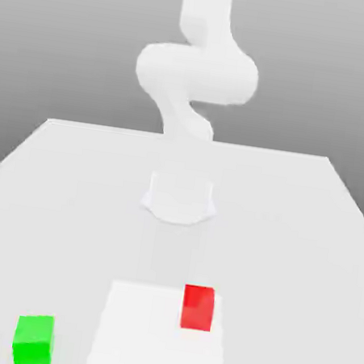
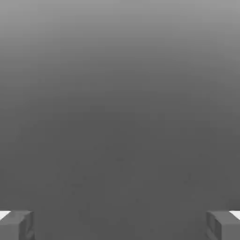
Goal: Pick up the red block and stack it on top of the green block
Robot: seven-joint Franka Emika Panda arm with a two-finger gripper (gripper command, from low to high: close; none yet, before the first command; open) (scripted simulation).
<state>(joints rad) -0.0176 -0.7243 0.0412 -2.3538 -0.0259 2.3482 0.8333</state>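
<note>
The red block (image 1: 198, 307) is a small red cube standing on the white table (image 1: 292, 233), toward the front and a little to the exterior view's right of the middle. The green block (image 1: 33, 341), a cube of the same size, rests near the front at the exterior view's left, well apart from the red one. In the hand view my gripper (image 2: 120, 225) is open: its two grey fingertips (image 2: 16, 225) stand far apart with nothing between them, facing a plain grey background. Neither block appears between the fingers.
The arm's round base (image 1: 180, 197) sits at the table's middle, and its white links (image 1: 196, 73) rise and bend above it. The red block sits on the far right part of a paler rectangular patch (image 1: 139, 338).
</note>
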